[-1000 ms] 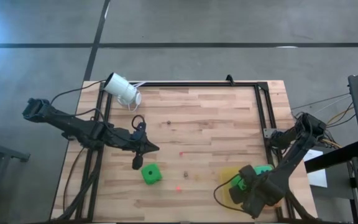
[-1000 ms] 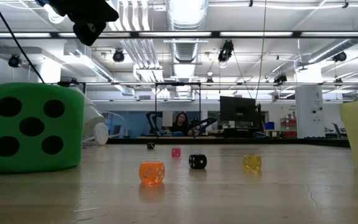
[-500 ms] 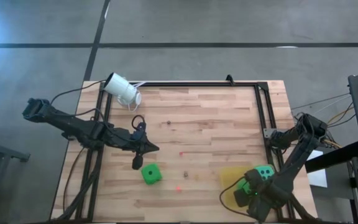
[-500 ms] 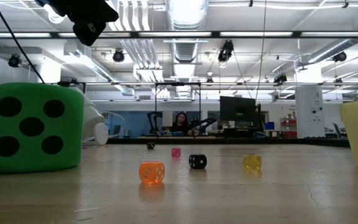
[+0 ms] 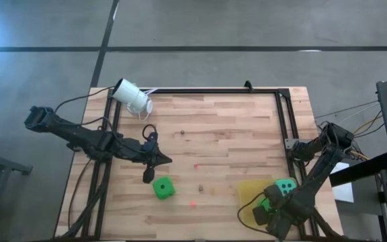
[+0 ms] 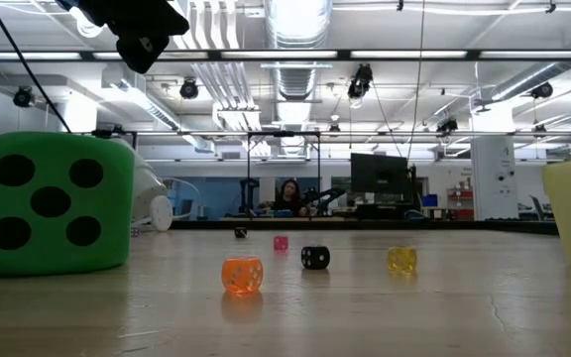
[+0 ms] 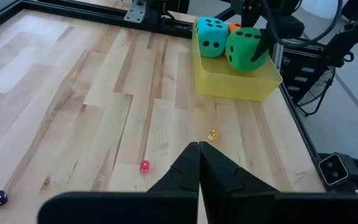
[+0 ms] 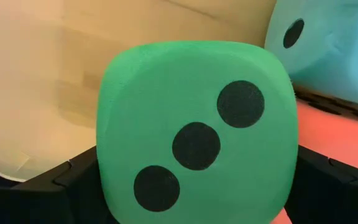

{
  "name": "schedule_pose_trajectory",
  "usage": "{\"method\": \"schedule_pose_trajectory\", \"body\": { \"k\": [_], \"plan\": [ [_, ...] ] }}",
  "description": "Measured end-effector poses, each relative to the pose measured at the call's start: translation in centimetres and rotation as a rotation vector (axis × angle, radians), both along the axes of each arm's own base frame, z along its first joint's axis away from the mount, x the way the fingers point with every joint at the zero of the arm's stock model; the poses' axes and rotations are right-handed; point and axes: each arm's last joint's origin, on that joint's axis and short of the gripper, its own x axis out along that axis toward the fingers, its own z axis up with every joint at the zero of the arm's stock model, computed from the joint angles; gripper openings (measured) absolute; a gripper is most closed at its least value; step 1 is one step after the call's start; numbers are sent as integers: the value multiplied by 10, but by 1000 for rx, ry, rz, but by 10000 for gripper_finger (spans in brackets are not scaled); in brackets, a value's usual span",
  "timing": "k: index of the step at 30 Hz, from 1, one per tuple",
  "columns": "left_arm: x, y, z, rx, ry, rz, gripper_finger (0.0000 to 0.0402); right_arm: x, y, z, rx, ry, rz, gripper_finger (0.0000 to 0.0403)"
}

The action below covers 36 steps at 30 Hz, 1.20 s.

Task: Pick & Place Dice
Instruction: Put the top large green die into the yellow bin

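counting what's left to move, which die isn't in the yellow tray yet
The green die alone on the bare wood near the left tool. The other green die, the teal die and the orange-red die sit in the yellow tray.

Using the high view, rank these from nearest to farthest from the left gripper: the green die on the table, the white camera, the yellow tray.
From the left gripper:
1. Green die on the table, just beside the fingertips.
2. White camera, at the table's far left corner.
3. Yellow tray, across the table, by the right arm.

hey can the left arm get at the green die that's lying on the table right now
Probably yes. The green die sits alone on bare wood just past the left gripper, whose fingers are shut. Nothing lies between them; it would need to open first.
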Motion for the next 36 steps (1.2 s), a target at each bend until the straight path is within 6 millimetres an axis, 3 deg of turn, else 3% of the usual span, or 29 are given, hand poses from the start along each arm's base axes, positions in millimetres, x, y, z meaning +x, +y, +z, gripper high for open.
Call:
{"method": "schedule_pose_trajectory", "body": {
  "k": [11,20,36],
  "plan": [
    [0,-1,0,103,-14,-72,6,-1,-1,-3,0,15,0,364],
    [-1,-11,-1,109,-18,-371,6,-1,-2,-4,-3,17,1,366],
    [-1,-11,-2,111,-12,-367,6,-1,-2,-4,-4,11,13,366]
  ]
}}
